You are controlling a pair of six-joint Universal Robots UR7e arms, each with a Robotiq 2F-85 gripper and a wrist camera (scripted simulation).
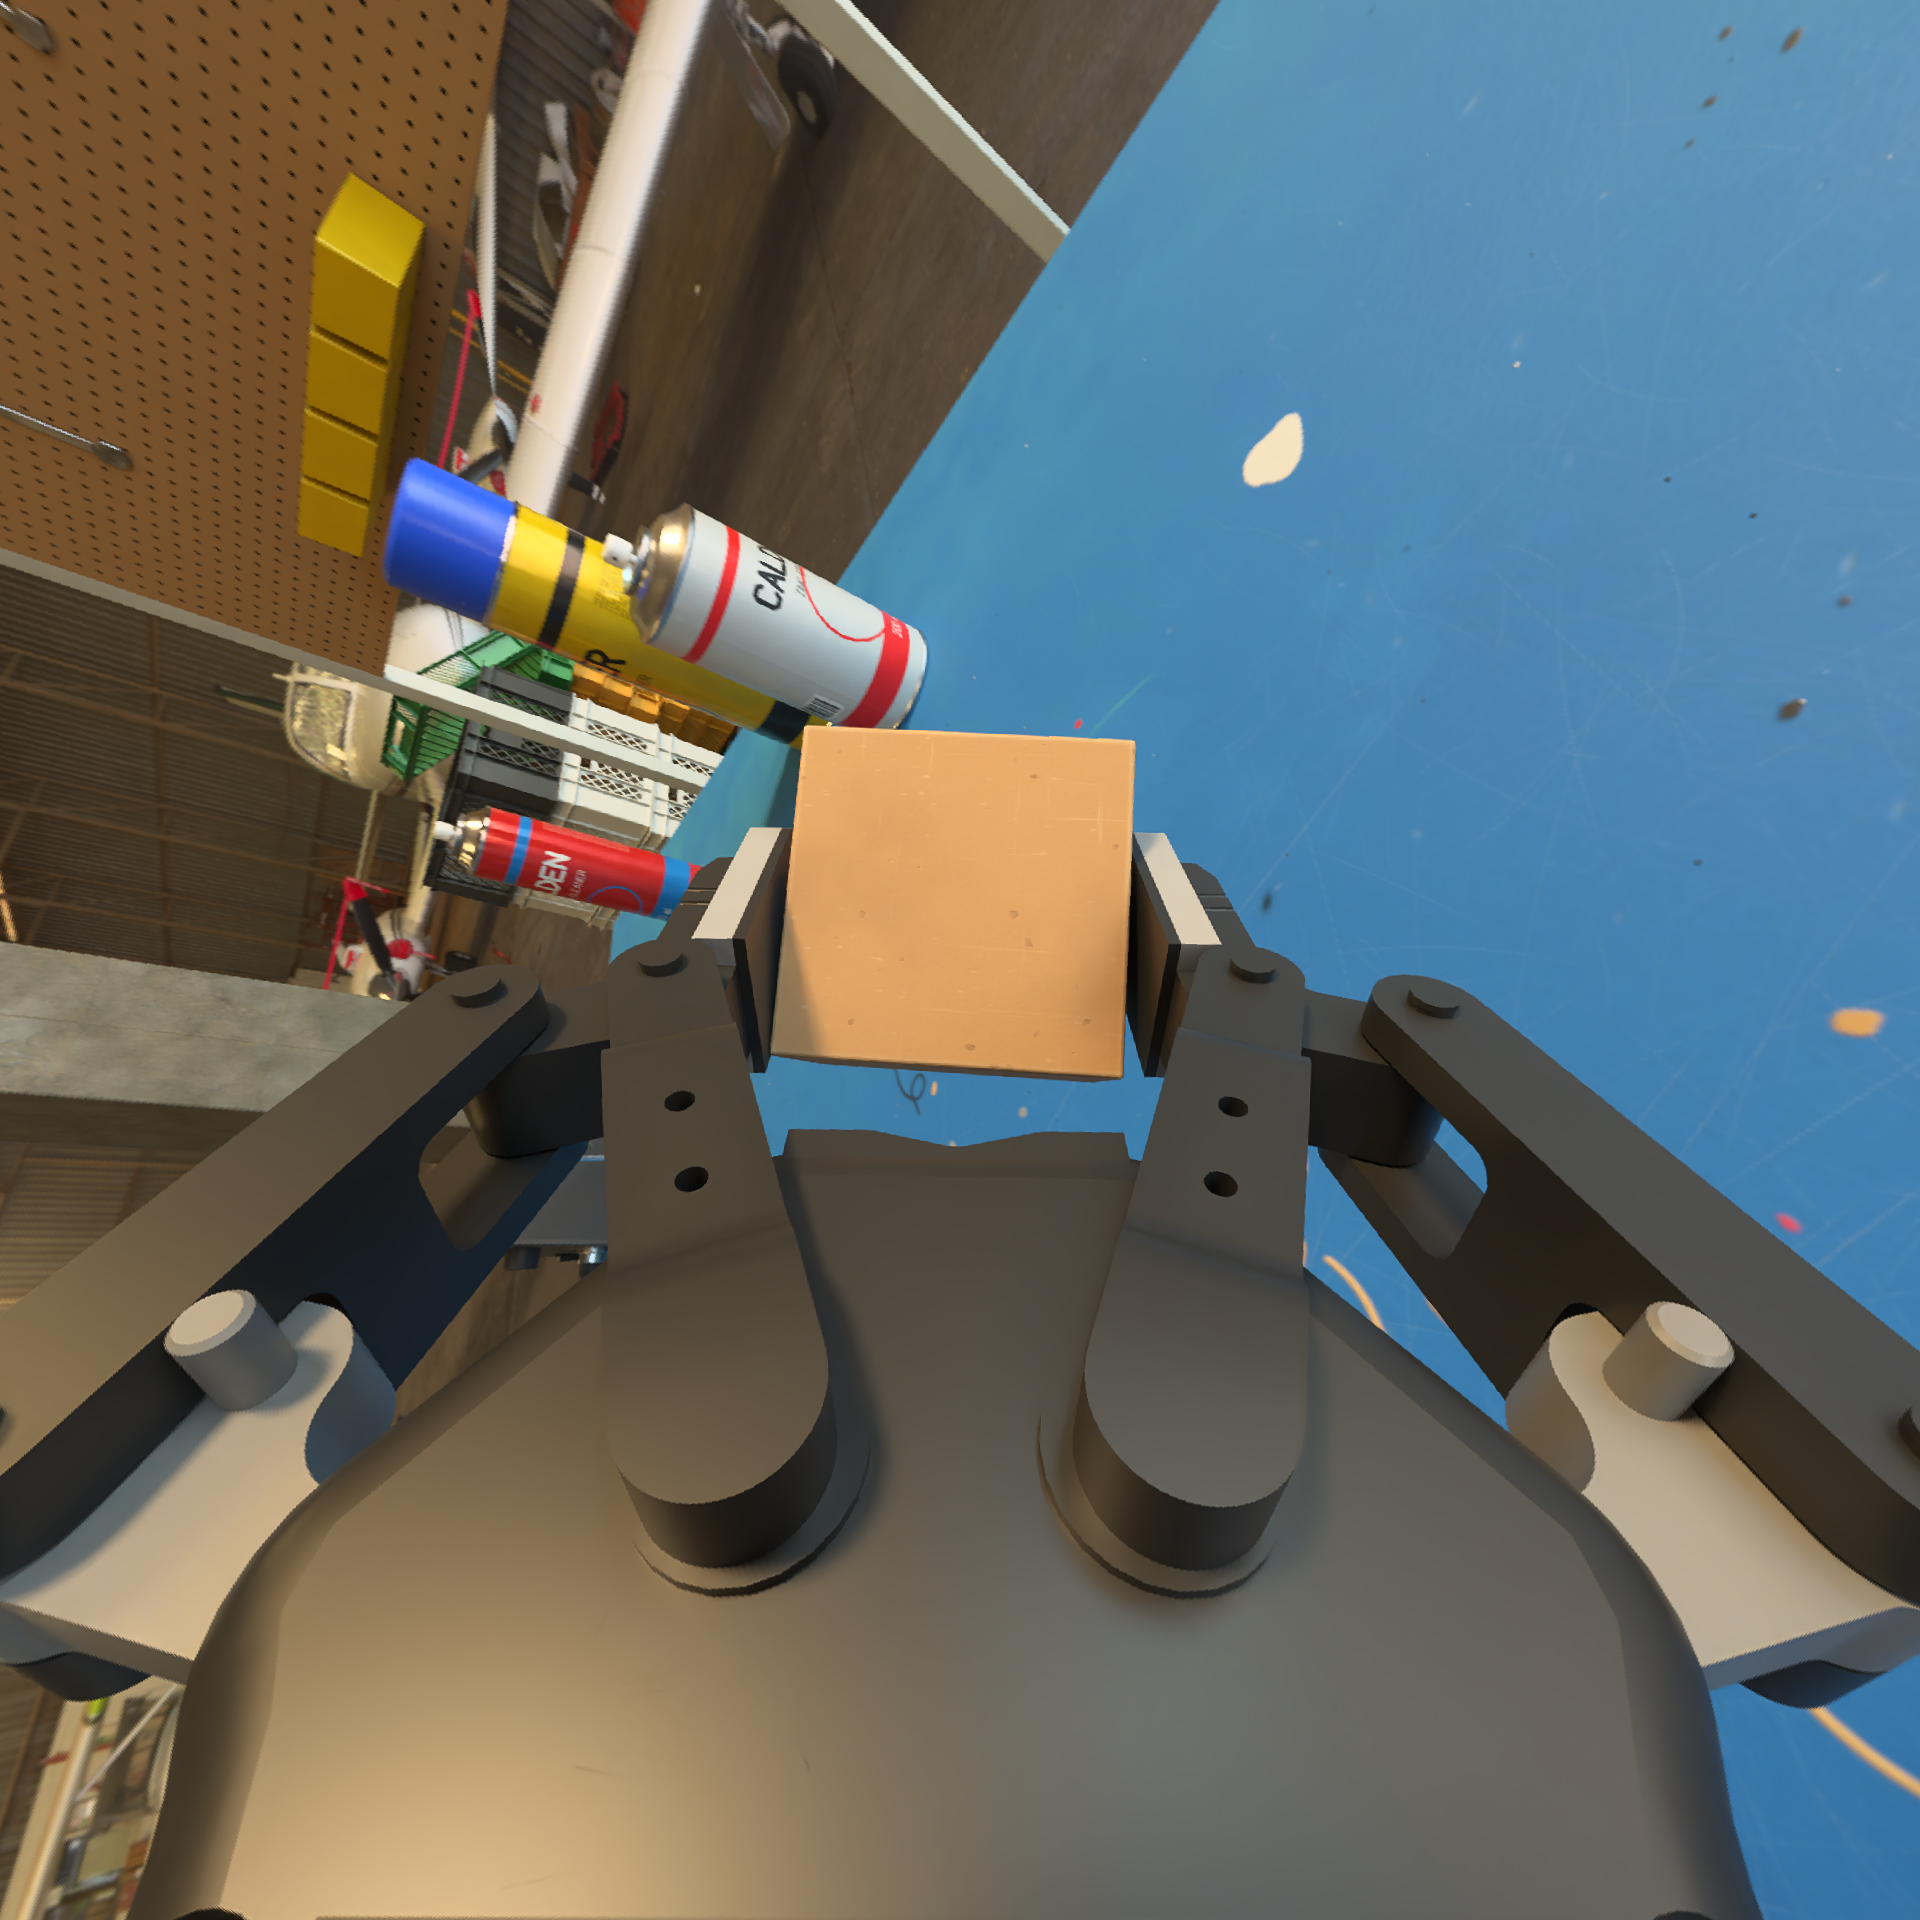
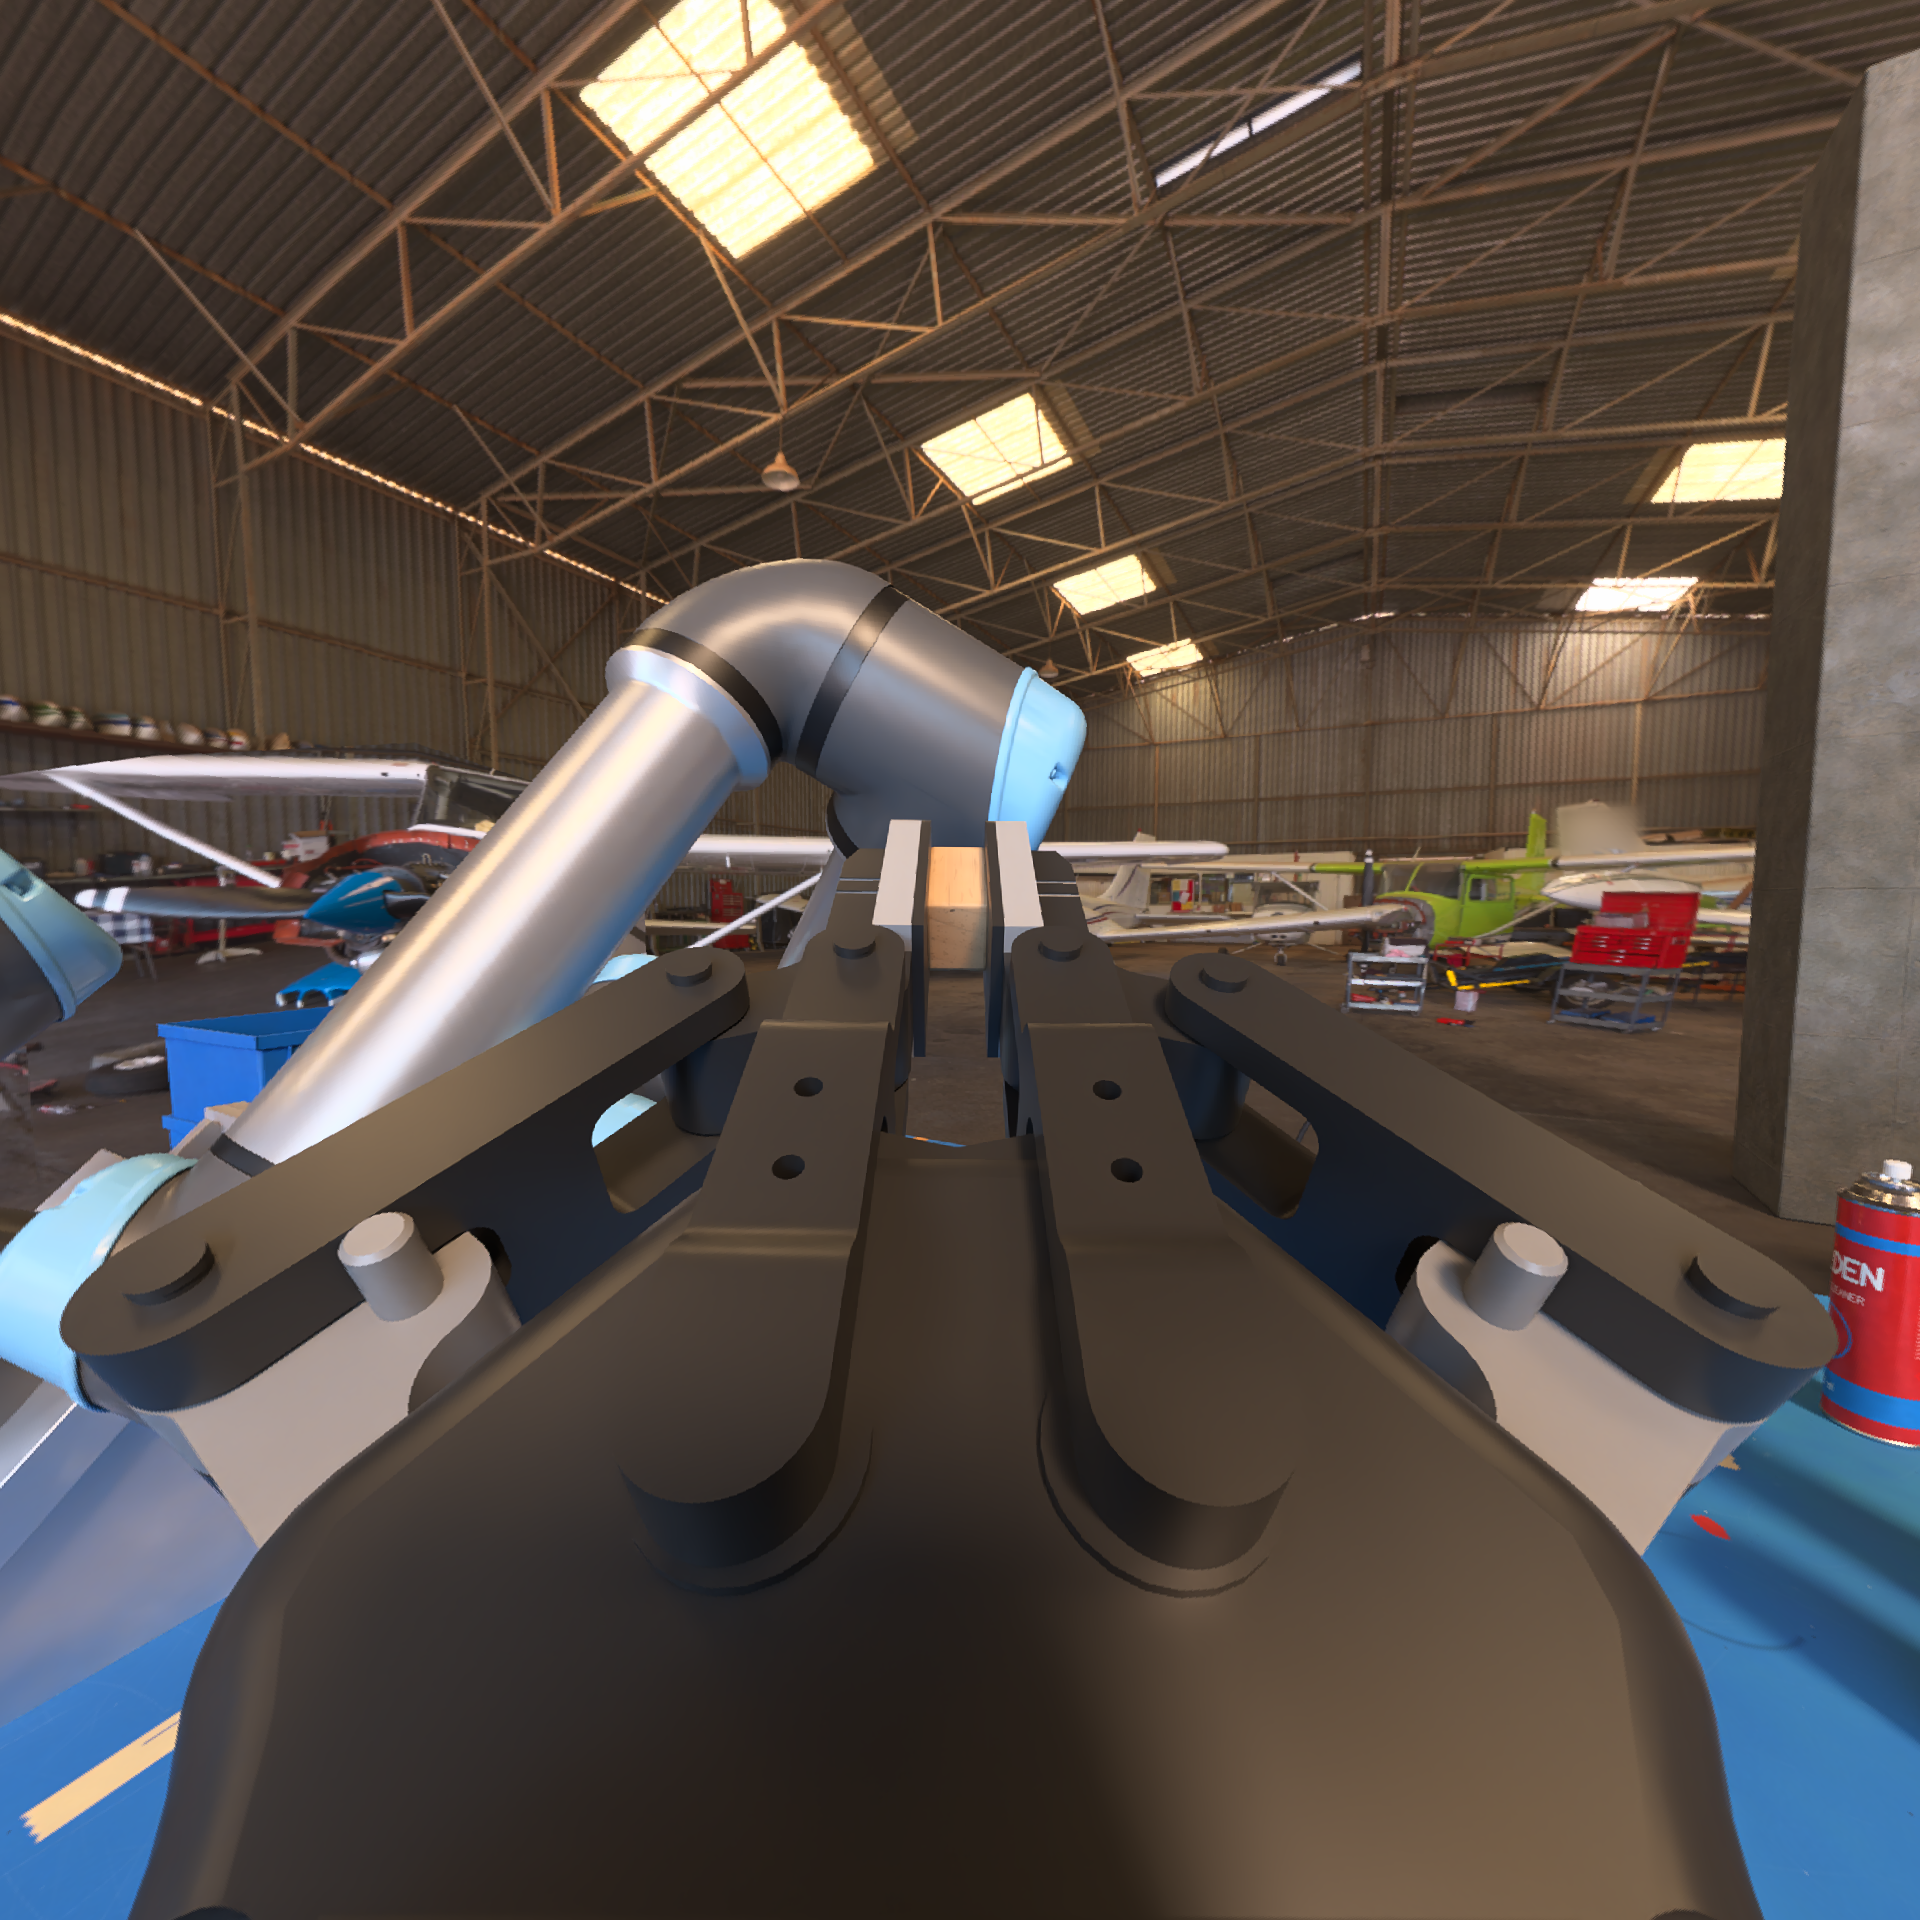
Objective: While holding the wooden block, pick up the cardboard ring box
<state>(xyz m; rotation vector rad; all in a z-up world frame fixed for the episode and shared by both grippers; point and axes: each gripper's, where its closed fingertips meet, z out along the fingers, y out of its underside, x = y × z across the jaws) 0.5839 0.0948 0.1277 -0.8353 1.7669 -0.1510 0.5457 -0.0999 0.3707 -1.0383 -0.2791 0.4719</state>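
In the left wrist view, the left gripper (image 1: pixel 958 883) has its fingers (image 1: pixel 743 914) clamped on opposite side faces of a tan, matte, lightly speckled cube. By its look I take this for the cardboard ring box (image 1: pixel 956 935), though I cannot be sure. It appears to hang clear of the blue tabletop (image 1: pixel 1455 520), with a white-and-red spray can (image 1: pixel 800 623), a yellow-and-blue can (image 1: pixel 540 561) and a red can (image 1: pixel 582 868) standing beyond it near the edge. Such a box is probably light and hollow, with walls that give under pressure, so flat pads on two parallel faces, squeezed gently, suit it best. In the right wrist view, the right gripper (image 2: pixel 954 883) points out level over the hangar floor. Its fingers (image 2: pixel 899 883) are drawn close on a small pale piece with a grain-like surface, likely the wooden block (image 2: pixel 956 904), which is stiff and tolerates a firm grip. Only a narrow strip of it shows, so how deep it sits is unclear. The other arm (image 2: pixel 623 831) crosses behind.
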